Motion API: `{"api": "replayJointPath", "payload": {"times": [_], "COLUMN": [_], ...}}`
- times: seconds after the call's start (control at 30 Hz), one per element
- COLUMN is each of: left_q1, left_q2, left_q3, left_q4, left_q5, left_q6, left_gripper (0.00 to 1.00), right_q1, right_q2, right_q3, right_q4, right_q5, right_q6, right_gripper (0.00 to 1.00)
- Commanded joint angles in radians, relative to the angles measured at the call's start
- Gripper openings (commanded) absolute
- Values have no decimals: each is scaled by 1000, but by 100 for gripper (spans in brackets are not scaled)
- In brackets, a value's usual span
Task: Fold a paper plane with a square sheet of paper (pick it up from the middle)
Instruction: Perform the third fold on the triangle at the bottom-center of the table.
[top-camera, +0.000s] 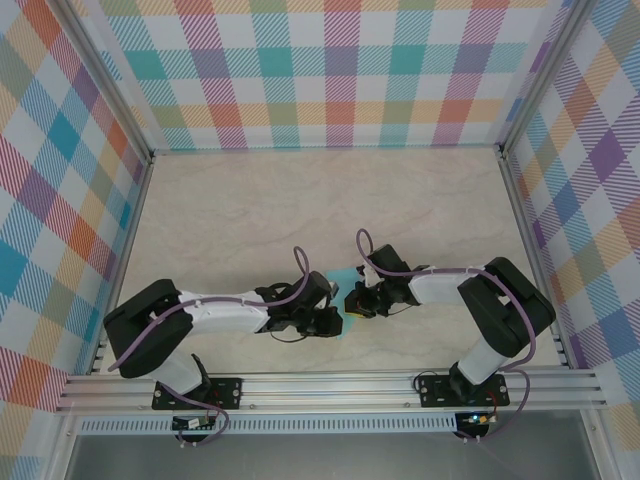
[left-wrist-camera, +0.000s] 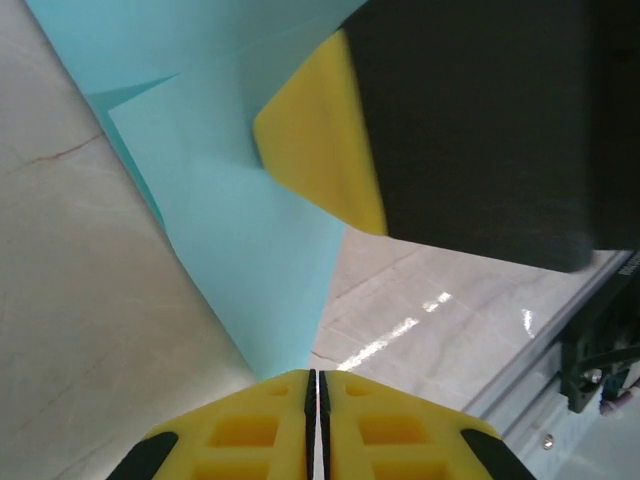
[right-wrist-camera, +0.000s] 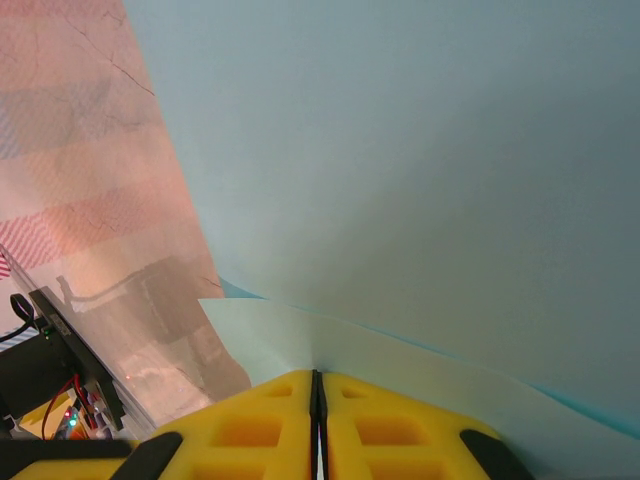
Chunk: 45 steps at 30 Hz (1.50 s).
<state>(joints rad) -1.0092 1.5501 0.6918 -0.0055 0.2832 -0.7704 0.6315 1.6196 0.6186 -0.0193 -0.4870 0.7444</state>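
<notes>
Creased sheet of paper (top-camera: 346, 285) spans the gap between the arms, mid near edge of worktop (top-camera: 300, 200). Left gripper (left-wrist-camera: 313, 385) and right gripper (right-wrist-camera: 316, 385) each pinched onto it, tip to tip.

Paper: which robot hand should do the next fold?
Probably left. The left gripper is shut on the paper's narrow folded end, which looks free to swing over, while the right gripper clamps the wide part steady.

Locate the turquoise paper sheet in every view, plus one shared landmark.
Top external: turquoise paper sheet low centre of the marbled table.
Left wrist: centre-left, running down into the left gripper.
Right wrist: upper right, reaching down to the right gripper.
Shared landmark: the marbled table.
</notes>
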Motion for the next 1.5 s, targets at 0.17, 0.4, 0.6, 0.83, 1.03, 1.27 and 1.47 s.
{"api": "replayJointPath", "payload": {"times": [0.17, 0.4, 0.6, 0.83, 1.03, 1.27, 1.47], "left_q1": [4, -23, -43, -47, -52, -55, -60], "left_q2": [95, 170, 170, 195, 194, 173, 178], "left_q3": [22, 17, -12, 16, 19, 3, -5], "left_q4": [55, -56, -86, -94, -110, -136, -155], "left_q5": [59, 56, 26, 22, 19, 17, 22], "left_q6": [-11, -4, -4, 4, 10, 27, 48], "left_gripper": [12, 10, 8, 7, 7, 7, 7], "right_q1": [-1, -3, -3, 2, 1, -70, -118], "right_q2": [33, -46, -166, -161, -80, -49, -85], "right_q3": [-41, -12, 12, -18, 11, -10, -6], "right_q4": [-137, -194, -218, -102, -167, -164, -169], "right_q5": [172, 187, 169, 15, 112, 167, 147], "right_q6": [-2, -14, -20, -1, -37, -48, -68], "right_gripper": [12, 15, 16, 15, 14, 14, 15]}}
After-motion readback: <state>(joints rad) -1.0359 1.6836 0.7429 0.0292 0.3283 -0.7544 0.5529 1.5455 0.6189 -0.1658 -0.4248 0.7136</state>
